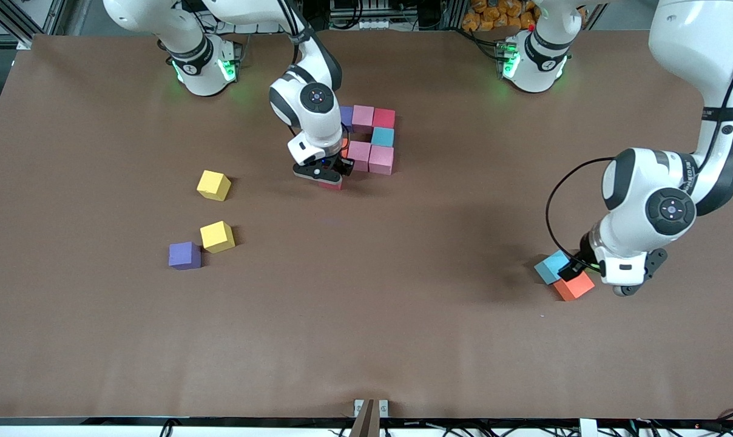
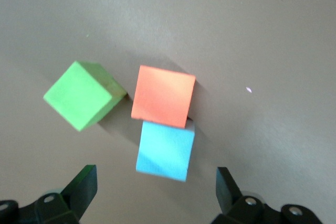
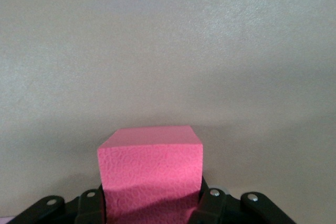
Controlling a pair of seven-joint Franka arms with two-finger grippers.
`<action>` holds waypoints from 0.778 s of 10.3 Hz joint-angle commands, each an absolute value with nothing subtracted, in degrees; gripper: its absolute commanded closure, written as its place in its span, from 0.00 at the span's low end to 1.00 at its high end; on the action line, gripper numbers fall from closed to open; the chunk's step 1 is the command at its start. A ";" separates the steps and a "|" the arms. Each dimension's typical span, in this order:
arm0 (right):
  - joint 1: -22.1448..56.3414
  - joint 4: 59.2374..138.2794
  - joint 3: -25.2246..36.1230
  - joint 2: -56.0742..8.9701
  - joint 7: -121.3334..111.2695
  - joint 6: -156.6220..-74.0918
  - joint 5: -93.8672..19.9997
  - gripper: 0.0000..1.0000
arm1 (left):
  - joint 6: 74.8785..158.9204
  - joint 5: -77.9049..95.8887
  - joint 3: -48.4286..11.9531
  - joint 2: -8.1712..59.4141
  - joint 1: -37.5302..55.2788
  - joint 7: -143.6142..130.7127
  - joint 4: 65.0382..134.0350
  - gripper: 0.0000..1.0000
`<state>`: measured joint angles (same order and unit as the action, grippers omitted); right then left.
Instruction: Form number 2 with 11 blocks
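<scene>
Cubes lie scattered: two yellow (image 1: 213, 185) (image 1: 217, 237) and a purple (image 1: 184, 255) toward the right arm's end. Right gripper (image 3: 152, 208) pinches a pink block (image 3: 150, 169) beside the part-built number 2 (image 1: 371, 141). Left gripper (image 2: 156, 187), spread wide and holding nothing, hangs over blue (image 2: 166, 150) and orange (image 2: 164, 96) blocks; only its wrist view shows the whole green cube (image 2: 83, 94).

Left claw (image 2: 152, 192) agape — right claw (image 3: 152, 208) clamped

The pink cube (image 3: 150, 174) looks like matt foam with a fine pebbled skin. The orange cube (image 2: 163, 96), blue cube (image 2: 165, 151) and green cube (image 2: 83, 94) are equally dull. The bench (image 1: 403, 340) wears a matt brown sheet. Arm shells (image 1: 639, 182) are glossy white plastic.
</scene>
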<state>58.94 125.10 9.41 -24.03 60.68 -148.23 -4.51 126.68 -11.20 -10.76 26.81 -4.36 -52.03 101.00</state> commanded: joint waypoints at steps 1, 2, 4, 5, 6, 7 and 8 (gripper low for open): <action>60.82 125.16 10.11 -24.34 62.49 -148.36 -3.96 0.82 | 130.77 -11.07 -9.33 29.09 -3.78 -46.96 101.60 0.00; 61.34 125.16 10.11 -24.78 62.66 -148.53 -3.96 0.82 | 131.39 -10.73 -8.88 29.70 -3.78 -45.89 101.51 0.00; 61.70 125.24 10.11 -24.87 62.58 -148.54 -3.96 0.79 | 132.62 -5.99 -8.79 31.28 -3.78 -42.92 101.25 0.00; 61.61 125.16 10.19 -24.87 62.49 -148.54 -3.96 0.67 | 133.32 -5.98 -8.35 31.99 -3.69 -42.37 101.51 0.00; 61.44 125.16 10.20 -24.79 62.06 -148.54 -3.96 0.42 | 133.33 -5.98 -8.26 32.08 -3.69 -42.36 101.69 0.00; 61.44 124.81 10.20 -24.79 61.96 -148.36 -3.96 0.09 | 133.33 -6.06 -8.26 32.25 -3.60 -42.28 102.30 0.00; 61.00 124.37 10.28 -24.44 61.70 -147.84 -3.96 0.00 | 133.33 -6.06 -8.26 32.52 -3.60 -42.19 102.39 0.00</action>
